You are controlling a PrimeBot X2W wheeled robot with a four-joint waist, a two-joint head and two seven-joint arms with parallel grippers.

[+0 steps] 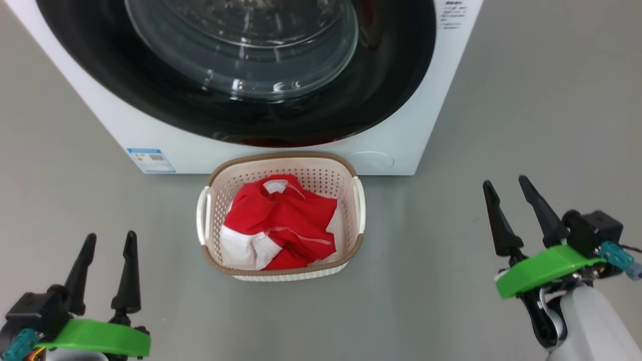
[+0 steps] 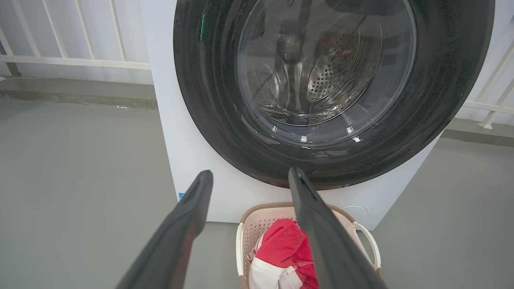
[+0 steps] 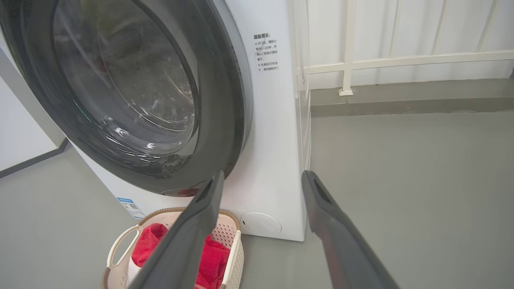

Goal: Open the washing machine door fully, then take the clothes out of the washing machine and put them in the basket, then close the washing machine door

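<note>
- The washing machine [image 1: 125, 135] is parked at 12 o'clock in the head view, on the grey floor [image 1: 526, 125].
- The washing machine door [image 1: 235, 65] looks to be shut flat against the front, glossy black ring and bulgy glass bowl included.
- The steel drum [image 2: 333, 76] can be made out through the glass in the left wrist view.
- The basket [image 1: 281, 156] is set on the floor at 6 o'clock from the door, just in front of the machine. Whether it's touching can't be told.
- The clothes [image 1: 281, 220] are bunched up inside the basket, red with white panels.
- A small blue sticker [image 1: 150, 159] is stuck on the machine at 10 o'clock from the basket.
- The left pincer [image 1: 111, 234] is held at roughly 8 o'clock from the basket, well apart, fingers spread, nothing gripped.
- The right pincer [image 1: 504, 180] is found at 3 o'clock from the basket, released too, with nothing between its fingers.
</note>
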